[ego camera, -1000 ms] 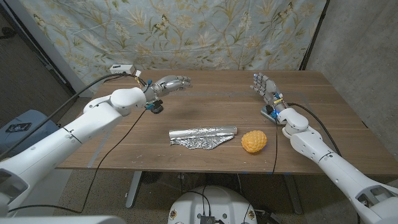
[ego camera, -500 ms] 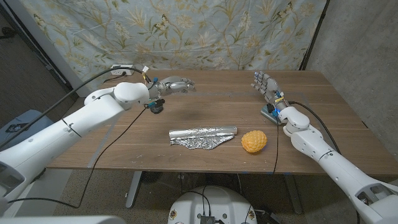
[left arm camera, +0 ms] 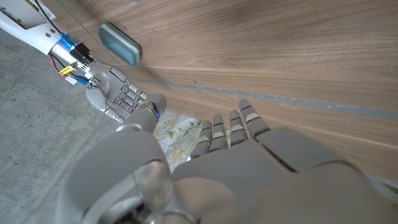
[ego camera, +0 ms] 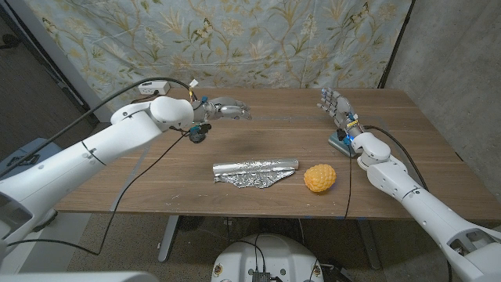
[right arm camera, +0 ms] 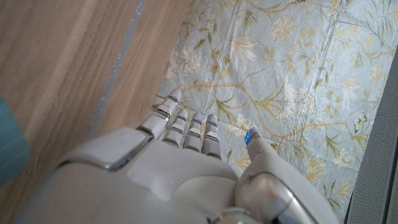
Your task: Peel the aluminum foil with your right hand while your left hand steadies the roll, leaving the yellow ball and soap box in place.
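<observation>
This looks like a makeshift lab or test room, not a home. A plain brown wooden table (ego camera: 258, 137) on metal legs stands on a bare grey concrete floor (ego camera: 117, 235). Behind the table hangs a pale blue floral cloth backdrop (ego camera: 235, 43), pinned up loosely, with a bare grey wall (ego camera: 454, 55) beside it. Black cables (ego camera: 137, 176) trail over the table's edge.

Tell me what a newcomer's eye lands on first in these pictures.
First the crinkled aluminum foil roll at the middle of the wooden table, with the yellow ball just to its right. Then the left robot hand, fingers out, above the table's far left part, and the right robot hand, fingers apart, near the teal soap box at the far right.
</observation>
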`<state>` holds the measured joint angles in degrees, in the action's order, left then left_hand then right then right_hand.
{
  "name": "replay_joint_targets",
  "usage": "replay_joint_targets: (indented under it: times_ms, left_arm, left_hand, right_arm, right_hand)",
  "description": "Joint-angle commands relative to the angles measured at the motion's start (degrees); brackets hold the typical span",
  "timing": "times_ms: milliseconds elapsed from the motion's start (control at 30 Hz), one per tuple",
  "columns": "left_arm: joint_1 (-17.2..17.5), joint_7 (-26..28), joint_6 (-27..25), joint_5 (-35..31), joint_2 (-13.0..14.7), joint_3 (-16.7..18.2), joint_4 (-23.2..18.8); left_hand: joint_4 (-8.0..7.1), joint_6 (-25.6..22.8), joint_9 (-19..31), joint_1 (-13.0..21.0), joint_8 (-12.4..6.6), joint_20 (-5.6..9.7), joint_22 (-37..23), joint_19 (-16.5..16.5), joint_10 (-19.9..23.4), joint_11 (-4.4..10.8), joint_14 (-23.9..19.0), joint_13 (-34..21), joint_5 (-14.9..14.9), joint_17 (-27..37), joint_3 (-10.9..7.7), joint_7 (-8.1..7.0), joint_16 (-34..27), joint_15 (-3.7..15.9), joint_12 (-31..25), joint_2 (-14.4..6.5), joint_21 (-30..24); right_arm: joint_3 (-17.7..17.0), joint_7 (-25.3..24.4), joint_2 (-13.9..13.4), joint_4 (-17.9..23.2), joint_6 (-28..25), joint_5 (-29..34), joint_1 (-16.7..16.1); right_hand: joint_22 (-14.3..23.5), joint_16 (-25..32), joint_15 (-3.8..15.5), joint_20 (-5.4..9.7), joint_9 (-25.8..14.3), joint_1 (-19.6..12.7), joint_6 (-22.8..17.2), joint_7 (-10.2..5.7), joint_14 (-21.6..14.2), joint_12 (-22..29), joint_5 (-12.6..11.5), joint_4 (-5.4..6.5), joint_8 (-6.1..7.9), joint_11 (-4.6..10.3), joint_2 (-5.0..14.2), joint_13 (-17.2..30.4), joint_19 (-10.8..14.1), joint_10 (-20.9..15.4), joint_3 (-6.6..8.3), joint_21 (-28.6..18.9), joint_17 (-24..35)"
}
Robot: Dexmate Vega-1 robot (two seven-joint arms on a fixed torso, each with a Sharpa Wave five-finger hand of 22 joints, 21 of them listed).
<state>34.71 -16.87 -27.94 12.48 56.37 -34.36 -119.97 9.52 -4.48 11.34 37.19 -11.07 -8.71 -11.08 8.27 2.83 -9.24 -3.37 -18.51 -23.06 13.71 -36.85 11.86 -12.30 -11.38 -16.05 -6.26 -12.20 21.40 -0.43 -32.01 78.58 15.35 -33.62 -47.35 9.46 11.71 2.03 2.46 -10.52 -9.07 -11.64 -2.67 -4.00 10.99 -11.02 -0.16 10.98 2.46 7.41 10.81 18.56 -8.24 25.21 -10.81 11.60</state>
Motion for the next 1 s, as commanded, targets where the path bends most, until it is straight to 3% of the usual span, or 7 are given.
replay_joint_targets:
  times_ms: [33, 867, 1000]
  left_arm:
    - [-3.32, -5.12, -3.24, -3.38, 0.84, -2.92, -2.7]
    - [-4.75, -9.83, -8.12, -9.3, 2.28, -6.19, -8.0]
    - [-2.29, -6.86, -5.77, -9.9, 2.54, -5.07, -8.73]
  left_hand:
    - [-0.02, 0.56, 0.26, 0.61, -0.36, -0.5, -0.19, -0.59, -0.67, -0.39, 0.42, -0.54, 0.22, 0.34, 0.56, 0.25, -0.26, -0.19, -0.38, 0.21, -0.08]
    - [0.24, 3.91, 0.35, 2.15, -0.18, -0.94, -0.52, -2.27, -4.63, -1.18, 2.96, -3.28, 2.13, 1.98, 3.57, 0.32, -0.17, -0.68, -1.16, 0.92, -0.13]
    - [0.19, 3.63, 0.41, 2.53, -0.53, -0.91, -0.6, -2.08, -4.46, -0.66, 2.89, -3.89, 2.52, 2.37, 4.04, 0.19, -0.44, -0.53, -1.8, 0.88, -0.36]
  right_arm:
    - [-0.11, -0.87, -0.7, 1.15, -0.3, 1.0, -0.04]
    - [-0.64, -4.44, -1.28, 5.97, -2.41, 1.91, -1.38]
    - [-0.91, -4.83, -1.42, 6.34, -1.92, 2.22, -1.66]
  right_hand:
    - [0.2, 0.05, 2.0, 3.13, -0.22, -0.86, 0.15, 0.21, -0.03, -0.26, 0.16, -0.46, -0.11, 0.02, 1.09, 0.09, 0.13, 0.05, 0.25, 0.09, 0.18]
    - [0.2, 0.0, 1.88, 3.0, -0.23, -1.23, 0.43, 0.38, 0.52, -0.33, 0.24, -0.83, -0.12, -0.23, 1.25, 0.1, -0.44, 0.66, 0.19, 0.2, 0.23]
    - [0.2, -0.04, 1.85, 2.98, -0.23, -1.28, 0.45, 0.39, 0.69, -0.32, 0.25, -0.88, -0.12, -0.22, 1.28, 0.1, -0.54, 0.71, 0.18, 0.22, 0.24]
